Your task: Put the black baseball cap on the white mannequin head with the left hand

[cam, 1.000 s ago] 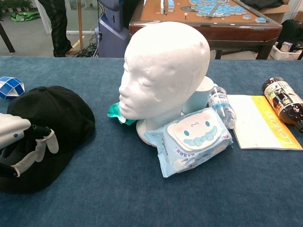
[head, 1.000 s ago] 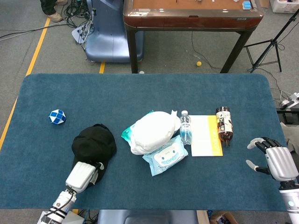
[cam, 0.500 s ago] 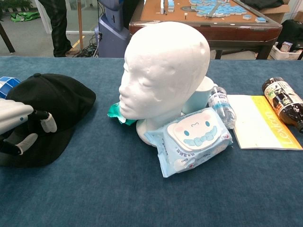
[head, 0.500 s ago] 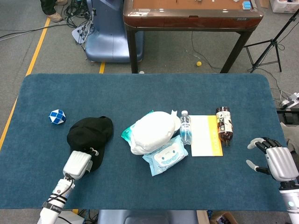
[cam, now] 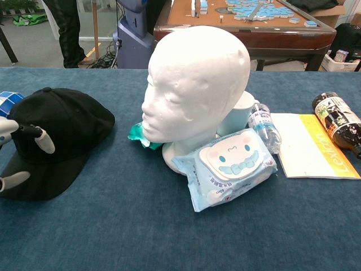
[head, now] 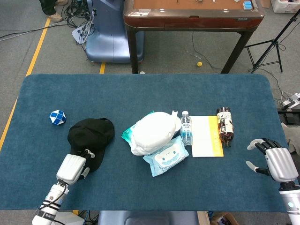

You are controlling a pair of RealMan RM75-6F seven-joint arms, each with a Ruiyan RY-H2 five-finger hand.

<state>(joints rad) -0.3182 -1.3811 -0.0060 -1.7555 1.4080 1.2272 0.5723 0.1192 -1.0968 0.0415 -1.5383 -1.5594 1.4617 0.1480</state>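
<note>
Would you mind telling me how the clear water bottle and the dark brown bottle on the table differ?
The clear plastic water bottle is see-through with a white cap, while the dark brown bottle is opaque-looking with a black-and-white label. The water bottle lies left of the white and yellow booklet, close to the white mannequin head; the brown bottle lies at the booklet's right edge. Both lie on their sides on the blue table.

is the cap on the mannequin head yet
No, the cap lies on the table beside the bare mannequin head.
</note>
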